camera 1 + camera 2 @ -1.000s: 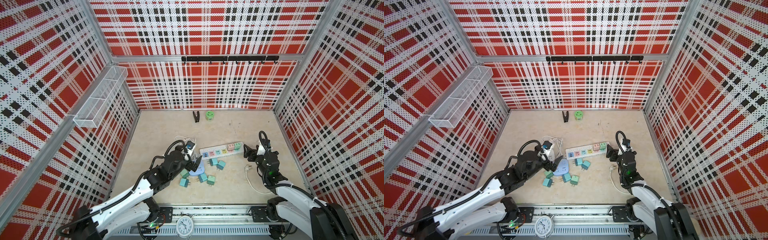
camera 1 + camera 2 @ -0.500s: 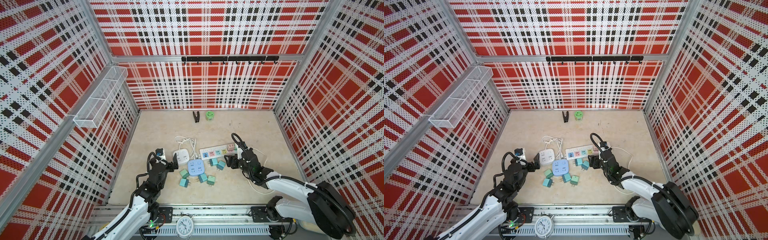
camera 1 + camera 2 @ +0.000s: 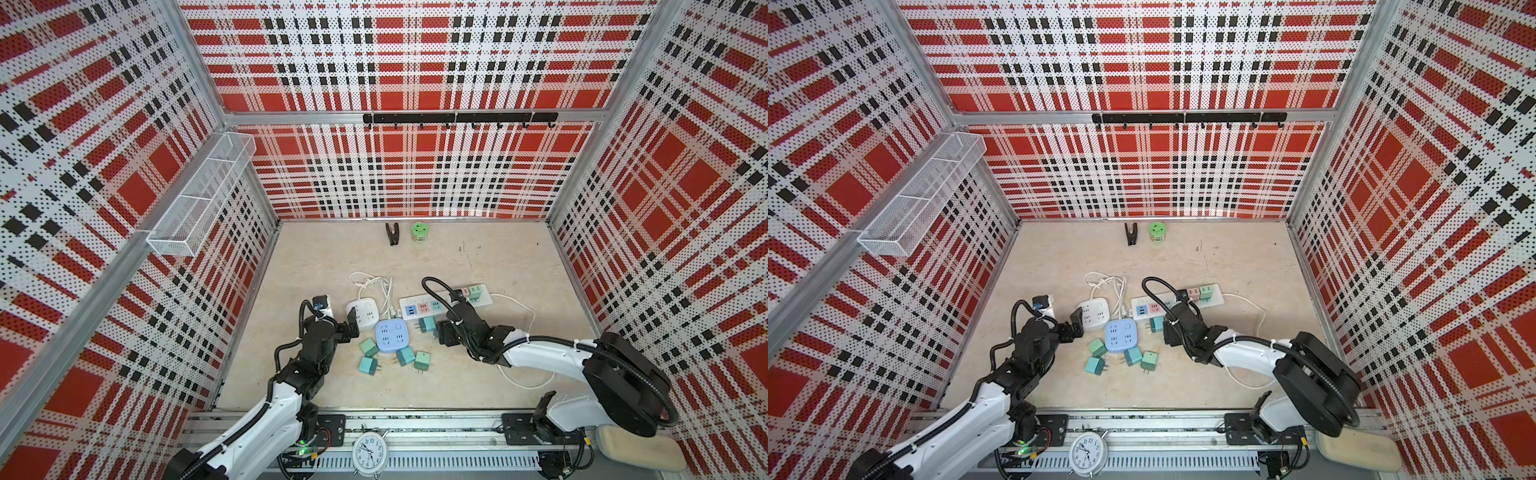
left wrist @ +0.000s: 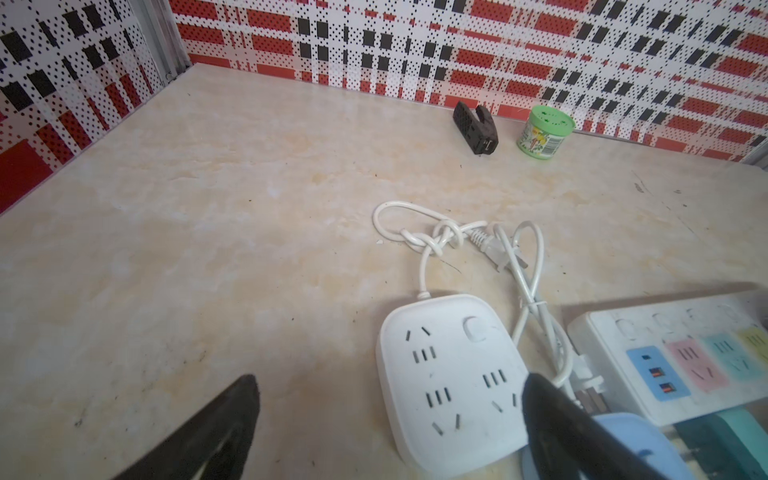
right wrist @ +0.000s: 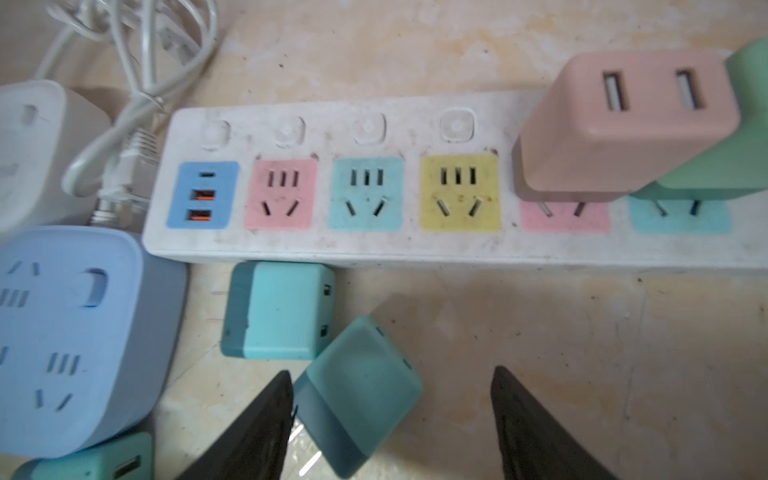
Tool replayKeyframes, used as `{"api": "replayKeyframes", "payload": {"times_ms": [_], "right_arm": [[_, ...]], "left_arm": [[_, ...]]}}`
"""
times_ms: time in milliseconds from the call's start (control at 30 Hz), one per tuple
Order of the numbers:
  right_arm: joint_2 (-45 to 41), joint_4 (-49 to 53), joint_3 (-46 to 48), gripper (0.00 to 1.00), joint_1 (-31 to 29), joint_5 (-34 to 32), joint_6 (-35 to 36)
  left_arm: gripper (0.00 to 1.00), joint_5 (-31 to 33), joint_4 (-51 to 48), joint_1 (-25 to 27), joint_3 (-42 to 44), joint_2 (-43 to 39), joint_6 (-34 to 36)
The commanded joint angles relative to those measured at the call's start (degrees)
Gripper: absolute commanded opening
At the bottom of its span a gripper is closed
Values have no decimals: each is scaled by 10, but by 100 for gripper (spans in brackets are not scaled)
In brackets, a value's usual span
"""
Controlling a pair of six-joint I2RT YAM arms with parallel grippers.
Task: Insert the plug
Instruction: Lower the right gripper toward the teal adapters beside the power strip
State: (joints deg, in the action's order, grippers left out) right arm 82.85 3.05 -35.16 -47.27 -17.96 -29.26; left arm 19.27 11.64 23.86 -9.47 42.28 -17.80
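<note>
Lowest in both top views, a clock (image 3: 369, 454) stands on the rail. Past it, at lower centre, the left tool (image 4: 390, 380) gapes wide over the bench (image 3: 332, 266) beside a white socket (image 4: 449, 374), holding nothing. The right tool (image 5: 390, 415) stands part-open around a teal plug (image 5: 357, 395) (it touches one finger (image 5: 262, 415); the other stands clear), which lies on the bench near the strip (image 5: 374, 245), in no socket. A blue socket (image 3: 390, 336) sits between the tools. Far back, above centre, lie a clip (image 3: 391, 234) and a green jar (image 3: 419, 232).
</note>
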Motion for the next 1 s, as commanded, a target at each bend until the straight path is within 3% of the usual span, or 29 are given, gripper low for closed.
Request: {"api": "replayKeyframes", "payload": {"times_ms": [0, 567, 967], "right_arm": [[15, 17, -23, 76, -7, -20, -7], [82, 6, -50, 76, -23, -14, -7], [10, 0, 18, 69, -28, -55, -29]], "left_arm": [[99, -6, 19, 2, -2, -11, -14], [99, -10, 23, 5, -16, 24, -9], [99, -3, 25, 14, -18, 28, -4]]}}
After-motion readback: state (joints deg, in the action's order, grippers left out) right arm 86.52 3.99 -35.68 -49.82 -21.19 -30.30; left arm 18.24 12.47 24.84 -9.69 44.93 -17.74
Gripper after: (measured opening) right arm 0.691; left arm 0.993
